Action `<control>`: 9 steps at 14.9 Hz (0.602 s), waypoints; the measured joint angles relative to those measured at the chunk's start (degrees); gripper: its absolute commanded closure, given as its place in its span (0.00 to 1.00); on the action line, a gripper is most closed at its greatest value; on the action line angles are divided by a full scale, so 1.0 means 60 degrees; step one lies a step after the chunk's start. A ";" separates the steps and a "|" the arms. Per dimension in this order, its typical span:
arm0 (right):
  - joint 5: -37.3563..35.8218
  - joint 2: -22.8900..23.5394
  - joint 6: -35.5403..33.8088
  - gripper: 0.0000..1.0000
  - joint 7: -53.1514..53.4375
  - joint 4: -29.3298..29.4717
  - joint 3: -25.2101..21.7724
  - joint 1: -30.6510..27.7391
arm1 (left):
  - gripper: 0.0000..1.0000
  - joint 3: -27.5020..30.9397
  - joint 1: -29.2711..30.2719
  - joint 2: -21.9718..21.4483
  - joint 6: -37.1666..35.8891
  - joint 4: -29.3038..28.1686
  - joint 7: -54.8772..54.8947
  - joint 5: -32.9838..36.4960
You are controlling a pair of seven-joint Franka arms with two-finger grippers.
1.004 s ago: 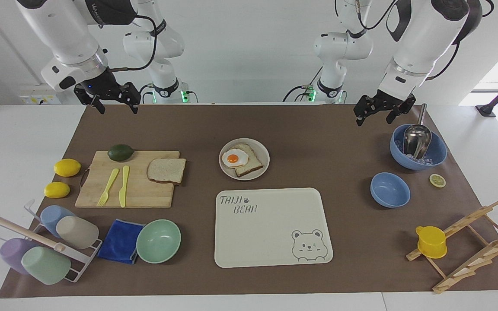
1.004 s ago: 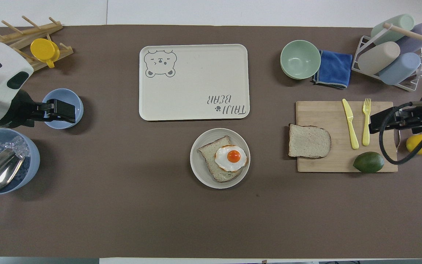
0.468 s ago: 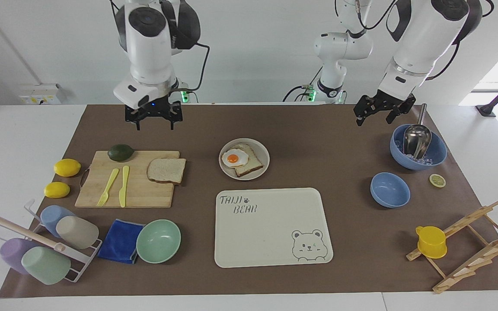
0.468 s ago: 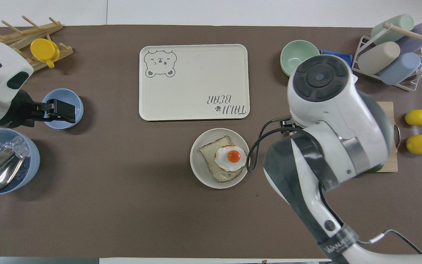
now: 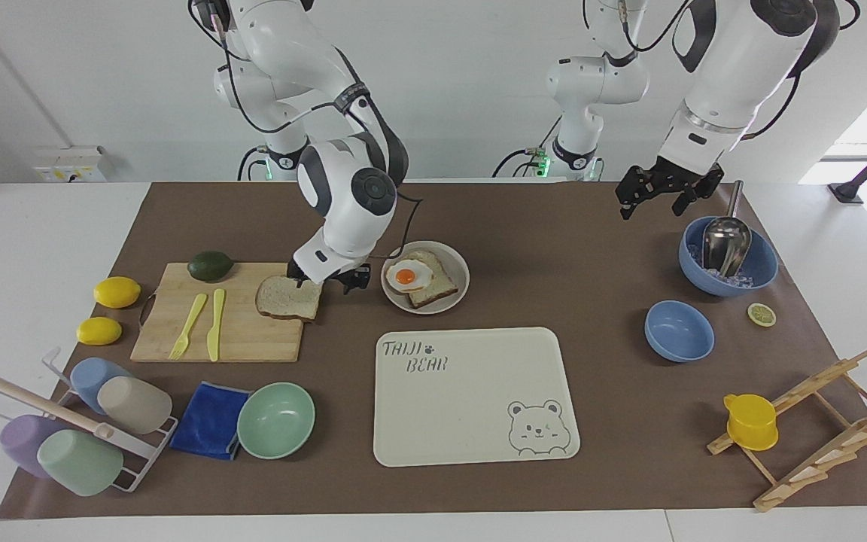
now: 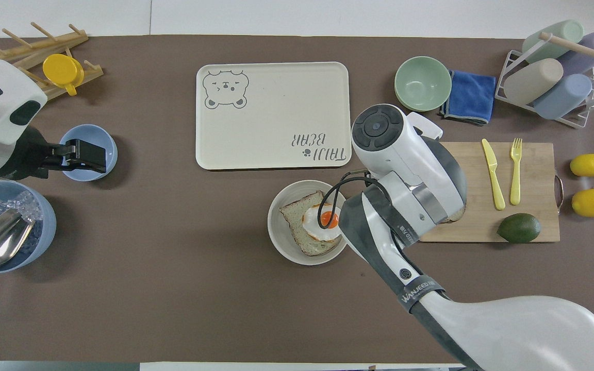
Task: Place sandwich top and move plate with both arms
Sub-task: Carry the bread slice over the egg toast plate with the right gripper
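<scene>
Right pincer [image 5: 326,280] spread astride sandwich top [image 5: 287,298] edge, plate [image 5: 454,265] just beside; left pincer [image 5: 659,194] spread over mat.

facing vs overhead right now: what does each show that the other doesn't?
Facing only: the right gripper, open, low over the sandwich top on the cutting board; also a lemon slice. Overhead only: nothing extra; the right arm's wrist hides that slice of bread and the gripper. Both: the plate with egg-topped bread, the bear tray, and the left gripper, open, waiting near the scoop bowl.
</scene>
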 measured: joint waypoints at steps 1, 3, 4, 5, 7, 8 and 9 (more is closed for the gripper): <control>0.0000 -0.0001 0.0179 0.00 0.0002 -0.0164 -0.0014 -0.0046 | 0.00 0.0000 0.0000 0.0000 0.0000 0.0000 0.0000 0.0000; 0.0000 -0.0006 0.0444 0.00 0.0003 -0.0454 -0.0019 -0.0204 | 0.00 0.0000 0.0000 0.0000 0.0000 0.0000 0.0000 0.0000; 0.0000 -0.0007 0.0635 0.00 0.0003 -0.0626 -0.0021 -0.0298 | 0.00 0.0000 0.0000 0.0000 0.0000 0.0000 0.0000 0.0000; 0.0006 -0.0008 0.0806 0.00 0.0008 -0.0808 -0.0022 -0.0408 | 0.00 0.0000 0.0000 0.0000 0.0000 0.0000 0.0000 0.0000; 0.0028 -0.0008 0.1136 0.03 0.0010 -0.1125 -0.0023 -0.0635 | 0.00 0.0000 0.0000 0.0000 0.0000 0.0000 0.0000 0.0000; 0.0031 -0.0009 0.1244 0.04 0.0010 -0.1244 -0.0023 -0.0691 | 0.00 0.0000 0.0000 0.0000 0.0000 0.0000 0.0000 0.0000; 0.0033 -0.0011 0.1307 0.05 0.0010 -0.1339 -0.0021 -0.0702 | 0.00 0.0000 0.0000 0.0000 0.0000 0.0000 0.0000 0.0000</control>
